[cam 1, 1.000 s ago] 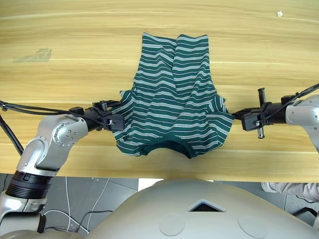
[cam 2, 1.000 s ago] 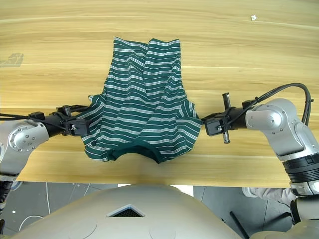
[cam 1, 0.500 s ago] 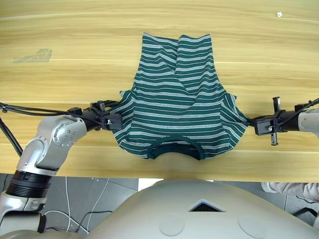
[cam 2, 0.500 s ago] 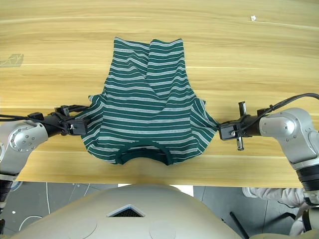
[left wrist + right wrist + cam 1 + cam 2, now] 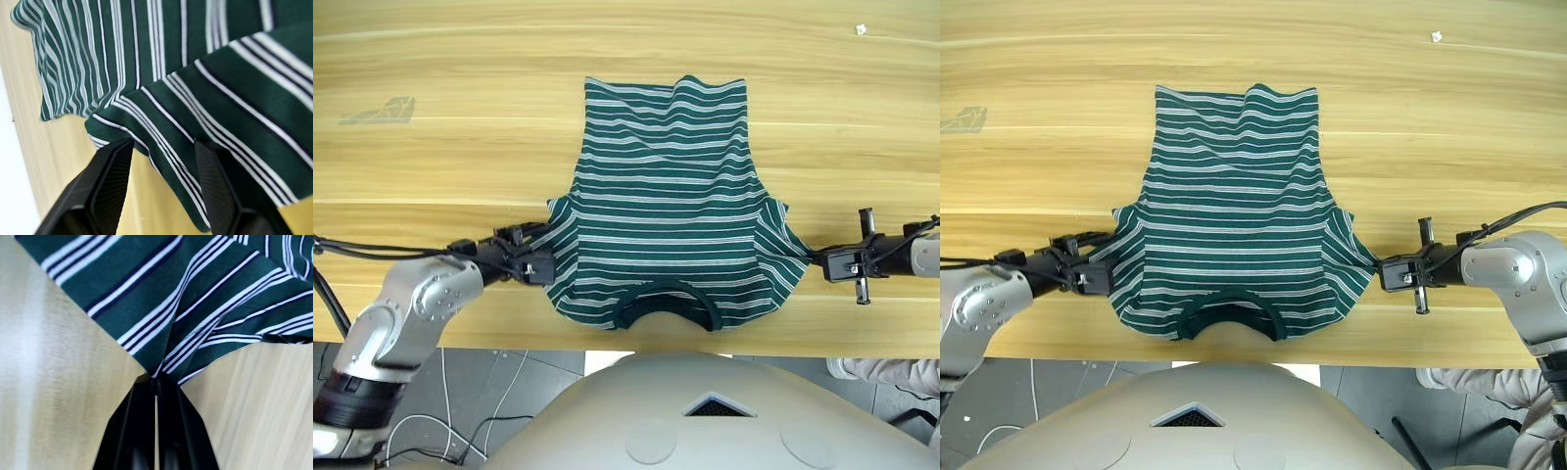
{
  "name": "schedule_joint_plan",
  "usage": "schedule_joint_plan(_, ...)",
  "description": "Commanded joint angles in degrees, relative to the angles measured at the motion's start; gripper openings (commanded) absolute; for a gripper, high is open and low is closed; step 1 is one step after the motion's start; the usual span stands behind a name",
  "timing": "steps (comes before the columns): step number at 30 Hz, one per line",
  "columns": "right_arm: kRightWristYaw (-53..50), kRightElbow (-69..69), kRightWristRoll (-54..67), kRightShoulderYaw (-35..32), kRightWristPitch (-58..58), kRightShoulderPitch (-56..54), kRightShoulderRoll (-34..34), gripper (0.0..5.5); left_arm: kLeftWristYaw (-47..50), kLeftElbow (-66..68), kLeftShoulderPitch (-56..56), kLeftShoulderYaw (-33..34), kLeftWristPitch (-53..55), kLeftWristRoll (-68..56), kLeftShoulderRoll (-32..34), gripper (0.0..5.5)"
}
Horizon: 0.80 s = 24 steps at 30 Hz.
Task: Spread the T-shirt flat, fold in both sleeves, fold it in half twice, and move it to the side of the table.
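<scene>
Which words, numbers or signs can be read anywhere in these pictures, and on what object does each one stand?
None can be read.
The T-shirt carries only white stripes, no print.
The grey patch on the table is too faint to read.

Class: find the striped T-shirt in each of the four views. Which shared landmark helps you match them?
Left eye view: T-shirt at centre, collar nearest the robot.
Right eye view: T-shirt slightly left of centre.
Left wrist view: its hem lies across the tips of the left gripper.
Right wrist view: its edge is pinched in the right gripper.
Shared landmark: the wooden table under it.
</scene>
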Motion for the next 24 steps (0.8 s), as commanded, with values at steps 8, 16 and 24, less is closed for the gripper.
schedule_joint_plan(8,-0.53,-1.28,0.81,-0.81,1.18,0.40,0.47,0.25,-1.06,-1.82,4.00,3.88,1.58,0.98,-0.09,2.33)
schedule_joint_plan(16,-0.81,-0.95,0.52,-0.81,1.53,-0.13,0.20,1.36,0.05,1.48,1.24,4.84,1.16,1.42,-0.03,2.33)
schedule_joint_plan(24,-7.68,2.96,-5.27,-2.75,0.82,-4.94,0.56,1.36,0.11,-7.32,2.77,10.64,4.31,-4.69,-4.01,2.33)
